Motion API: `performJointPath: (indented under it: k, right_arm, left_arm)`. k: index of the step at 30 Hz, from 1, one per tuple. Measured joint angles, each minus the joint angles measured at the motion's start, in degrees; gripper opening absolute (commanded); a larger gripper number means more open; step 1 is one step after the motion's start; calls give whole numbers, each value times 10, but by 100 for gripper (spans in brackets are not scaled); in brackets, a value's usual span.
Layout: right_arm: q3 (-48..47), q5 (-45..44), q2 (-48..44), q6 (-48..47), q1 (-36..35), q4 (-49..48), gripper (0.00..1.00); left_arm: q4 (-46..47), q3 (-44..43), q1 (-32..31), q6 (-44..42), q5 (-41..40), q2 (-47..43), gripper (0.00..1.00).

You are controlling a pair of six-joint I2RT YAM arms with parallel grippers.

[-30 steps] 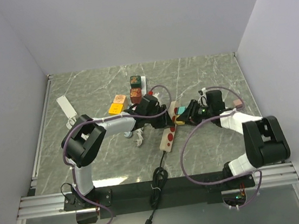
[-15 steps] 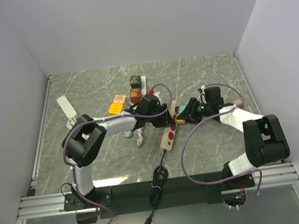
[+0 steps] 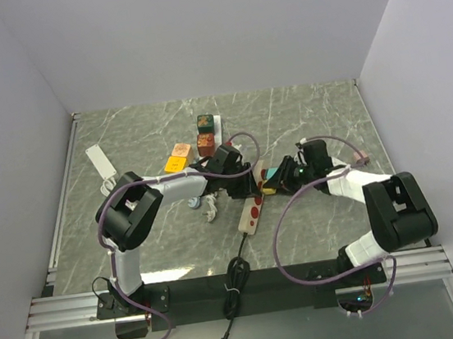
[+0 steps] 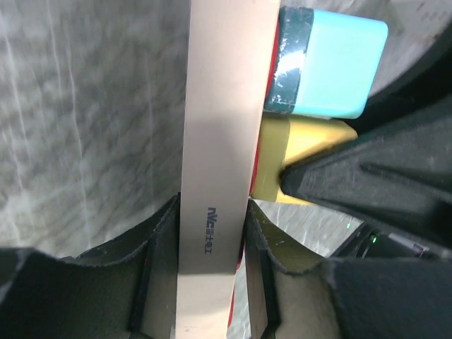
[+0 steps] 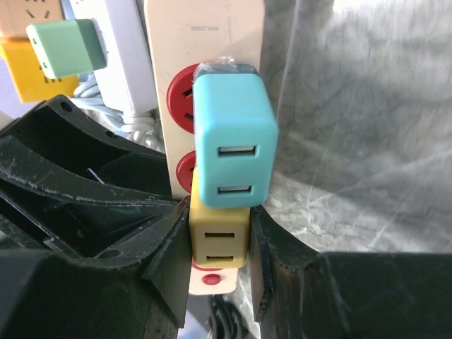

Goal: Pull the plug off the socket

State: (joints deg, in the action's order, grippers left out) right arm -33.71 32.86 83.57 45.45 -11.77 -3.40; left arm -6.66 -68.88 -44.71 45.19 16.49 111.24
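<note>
Both arms meet in the middle of the desk (image 3: 310, 109), right over the beige power strip (image 3: 252, 210). The left pincer (image 4: 210, 227) is clamped across the strip's thickness – one finger on the red face, one on the back, squeezing it just below where the plugs sit. The right pincer (image 5: 215, 247) is closed on the yellow plug (image 5: 219, 236), with a finger pressed against each of its flanks.

That yellow plug sits flush on the strip's red face (in the left wrist view there's no gap between the two), so it isn't out yet. Right beside it and touching it is a light blue plug (image 5: 233, 141), plugged into the next red socket along – nobody's holding that one.

From above, the strip lies at a slant, its near end pointing toward the arm bases, and a black cord (image 3: 236, 280) runs from there over the near edge. In the right wrist view, a green plug (image 5: 67, 46) shows off to the left past the strip.
</note>
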Motion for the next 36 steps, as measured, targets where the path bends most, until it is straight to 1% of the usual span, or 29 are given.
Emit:
performJointPath:
  k: [4,7,12,15,20,22,25,27,29,33,36]
  right_arm:
    - [-62,73,63,-39,47,47,0]
    - [-101,121,108,-64,67,75,0]
    - [-96,138,115,-63,69,63,0]
    - [-49,114,75,-39,62,22,0]
    - [49,18,-55,10,21,-24,0]
    - [68,-11,-90,23,7,-28,0]
    - [71,-27,-107,24,5,-16,0]
    - [60,-17,-98,13,15,2,0]
    - [28,18,-67,-5,39,33,0]
    - [-43,82,-2,-47,83,87,0]
    - [-57,116,28,-50,97,82,0]
  left_arm:
    - [45,10,0,7,-15,0,0]
    - [81,25,0,14,-31,-2,0]
    - [94,36,0,19,-35,-5,0]
    - [88,35,0,18,-26,-5,0]
    - [43,16,-4,8,15,-5,0]
    - [26,6,-5,2,25,-4,0]
    - [12,-5,-6,-5,34,0,0]
    - [10,-8,-6,-5,35,2,0]
    - [16,-8,-6,-4,33,2,0]
    - [61,-4,-6,2,9,1,0]
    - [88,7,-5,8,-5,-1,0]
